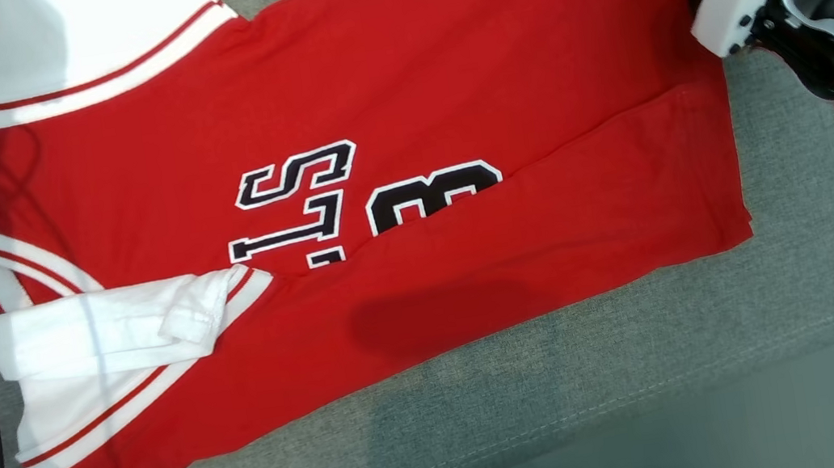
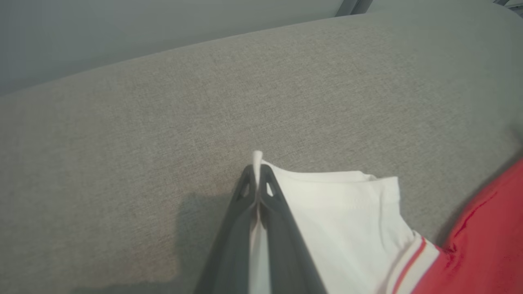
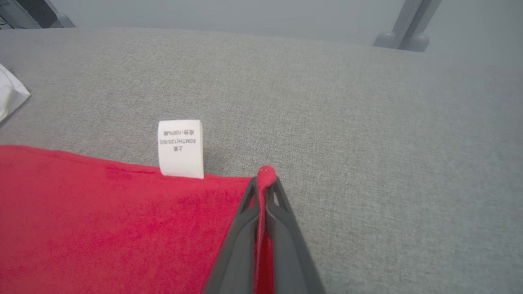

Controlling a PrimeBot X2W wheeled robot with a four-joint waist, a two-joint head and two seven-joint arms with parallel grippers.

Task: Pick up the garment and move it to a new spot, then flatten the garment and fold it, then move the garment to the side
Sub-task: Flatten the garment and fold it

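Right, the garment lies spread on the grey cushion. My left gripper pinches its white sleeve, my right gripper its red far-right corner; if I pull unevenly, either thin pinch may slip, skewing the fold.

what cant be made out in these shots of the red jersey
- Lettering on the jersey: head view, its lower part is covered by the folded-over red flap.
- Care label: right wrist view, the print is small and upside down, only partly legible.
- Far white sleeve: head view, cut off by the top edge.
- How much cloth the left tool holds: left wrist view, hidden between its shut fingers.
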